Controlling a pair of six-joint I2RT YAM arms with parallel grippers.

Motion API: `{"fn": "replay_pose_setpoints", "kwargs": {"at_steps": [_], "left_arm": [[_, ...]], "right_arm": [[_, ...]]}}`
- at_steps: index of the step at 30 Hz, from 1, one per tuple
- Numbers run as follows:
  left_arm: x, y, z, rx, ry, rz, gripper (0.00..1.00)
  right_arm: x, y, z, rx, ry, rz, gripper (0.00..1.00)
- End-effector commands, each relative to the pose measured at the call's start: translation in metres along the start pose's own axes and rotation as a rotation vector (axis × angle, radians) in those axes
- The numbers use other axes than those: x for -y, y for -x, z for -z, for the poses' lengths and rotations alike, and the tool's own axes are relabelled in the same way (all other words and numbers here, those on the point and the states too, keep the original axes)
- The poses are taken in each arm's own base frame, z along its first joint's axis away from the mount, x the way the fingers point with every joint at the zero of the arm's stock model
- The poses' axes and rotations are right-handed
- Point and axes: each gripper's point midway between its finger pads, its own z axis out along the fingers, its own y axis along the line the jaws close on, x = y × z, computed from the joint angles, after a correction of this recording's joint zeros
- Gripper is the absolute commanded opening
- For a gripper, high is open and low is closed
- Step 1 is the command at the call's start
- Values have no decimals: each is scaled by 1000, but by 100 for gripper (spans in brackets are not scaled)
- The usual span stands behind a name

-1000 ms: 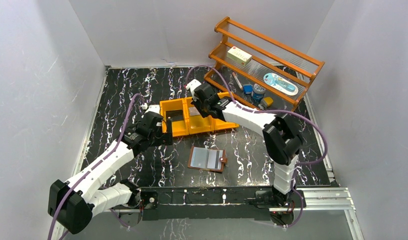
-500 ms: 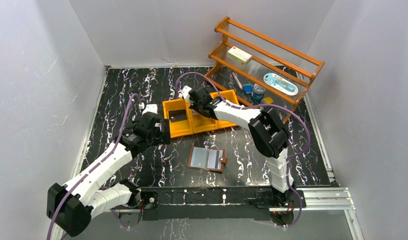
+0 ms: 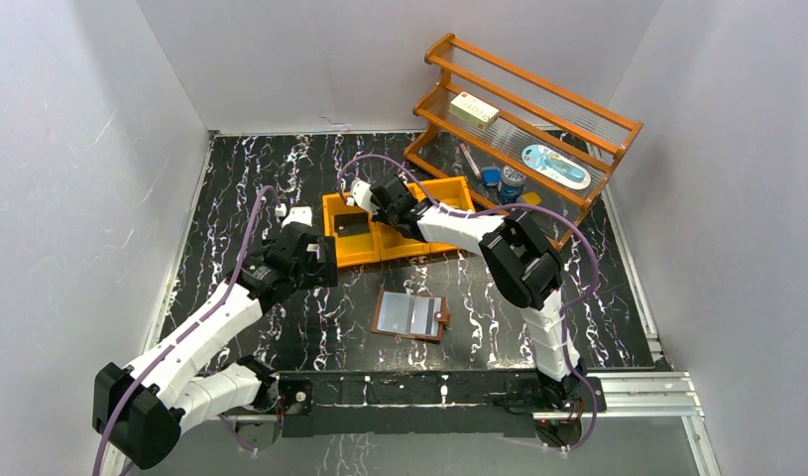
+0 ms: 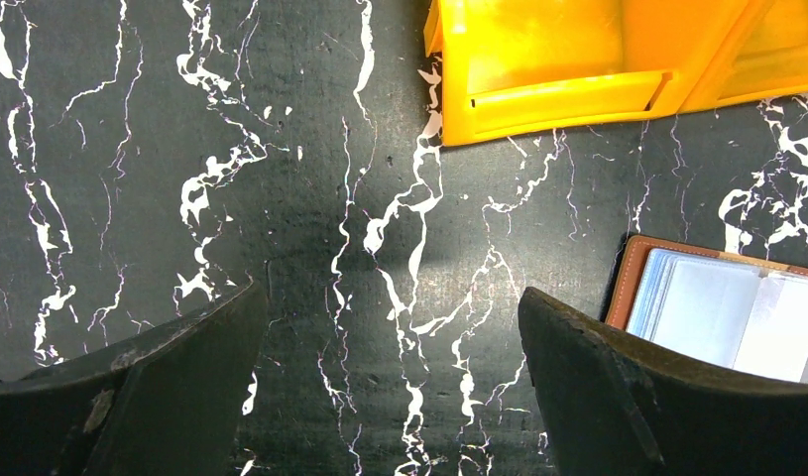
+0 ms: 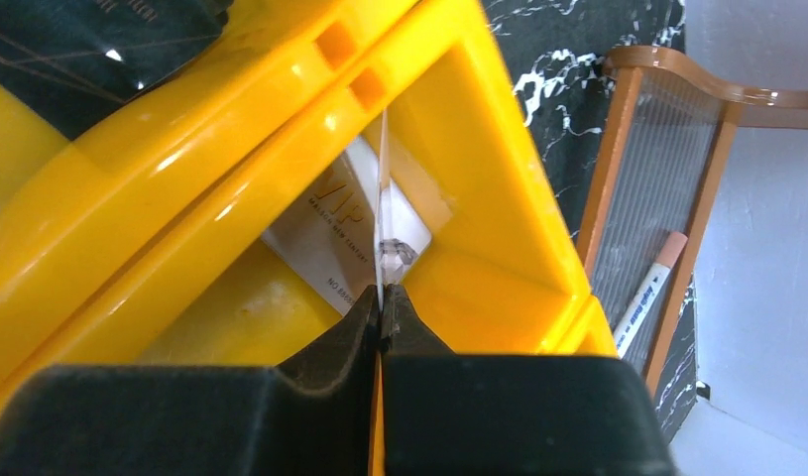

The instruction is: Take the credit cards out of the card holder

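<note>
1. The right gripper (image 3: 364, 195) is being held over the middle of the orange bin (image 3: 398, 250), which is sitting on the black marbled table (image 3: 241, 198).
2. In the right wrist view, the jaws of the right gripper (image 5: 383, 297) are being pressed almost together on a thin card (image 5: 383, 198). The card is being seen edge-on, as a pale line rising from between the fingertips.
3. A white card (image 5: 325, 243) with printed lettering is lying flat in the compartment under the held card. A dark card (image 5: 72, 59) is lying in the compartment beside it. From above, the dark card (image 3: 352, 224) is being seen in the bin's left compartment.
4. The card holder (image 3: 411, 315) is lying open and flat on the table, between the two arms and well apart from the bin. Its pale blue-clear sleeves are facing up and its snap tab is sticking out on the right side. Whether any cards are being kept in the sleeves cannot be told.
5. The left gripper (image 3: 325, 268) is being held above bare table just beside the bin's near left corner.
6. In the left wrist view, the jaws of the left gripper (image 4: 388, 297) are being held wide apart, with nothing between them. The card holder (image 4: 722, 312) is showing just beyond the right-hand finger.
7. A wooden rack (image 3: 538, 109) is standing behind the bin at the far right, with small items being kept on its shelves.
</note>
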Motion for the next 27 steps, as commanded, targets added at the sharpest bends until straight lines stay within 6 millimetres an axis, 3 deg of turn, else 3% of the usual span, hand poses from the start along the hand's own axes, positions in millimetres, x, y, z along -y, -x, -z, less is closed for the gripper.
{"fn": "replay_pose_setpoints", "kwargs": {"at_steps": [1, 4, 8, 20, 23, 27], "left_arm": [[-6, -1, 0, -7, 26, -13, 98], [-5, -2, 0, -12, 24, -16, 98], [-5, -4, -2, -21, 23, -20, 98], [-3, -6, -4, -33, 20, -26, 98], [-3, -5, -3, -31, 19, -26, 98], [-2, -6, -3, -34, 12, -26, 98]], "right_arm": [[-5, 11, -1, 48, 19, 39, 10], [-8, 7, 0, 39, 29, 35, 16], [-9, 7, 1, 40, 38, 28, 34], [-1, 10, 7, 43, 6, -29, 37], [11, 24, 23, 79, -11, -103, 38], [32, 50, 64, 167, -23, -310, 39]]}}
